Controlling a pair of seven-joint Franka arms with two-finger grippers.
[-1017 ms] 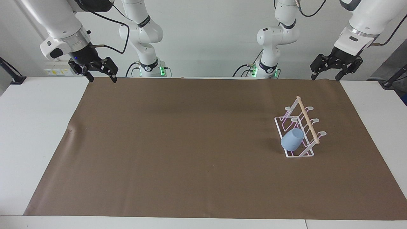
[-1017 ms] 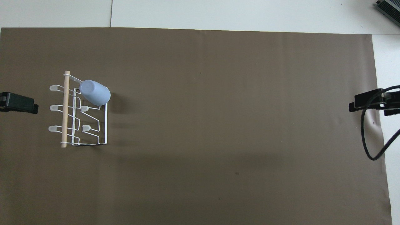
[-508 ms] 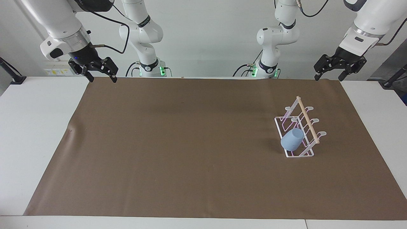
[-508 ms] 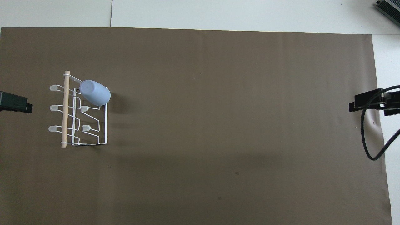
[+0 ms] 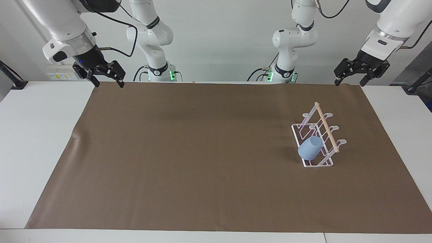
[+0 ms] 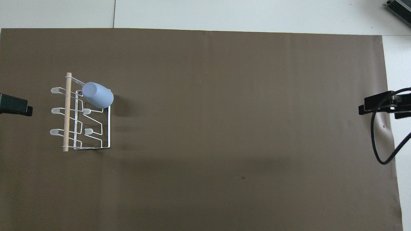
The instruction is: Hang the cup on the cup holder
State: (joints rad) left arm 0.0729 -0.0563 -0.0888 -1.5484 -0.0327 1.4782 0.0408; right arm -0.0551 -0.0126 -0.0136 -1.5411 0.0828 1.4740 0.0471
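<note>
The light blue cup (image 5: 309, 149) sits tilted, base up, over a slanted prong of the white wire cup holder (image 5: 326, 126), on the prong farthest from the robots. It also shows in the overhead view (image 6: 97, 95), beside the holder's wooden dowel (image 6: 67, 112). My left gripper (image 5: 349, 82) is open and empty, up in the air over the mat's edge at the left arm's end; it shows at the overhead view's edge (image 6: 16, 106). My right gripper (image 5: 108, 84) is open and empty over the mat's edge at the right arm's end (image 6: 375, 107), waiting.
A brown mat (image 5: 189, 158) covers most of the white table (image 5: 37, 135). A black cable (image 6: 382, 144) loops down from the right gripper. Black clamp arms (image 5: 13, 79) stand at the table's corners nearest the robots.
My left gripper has hardly moved. The cup, the holder and the right gripper have not moved.
</note>
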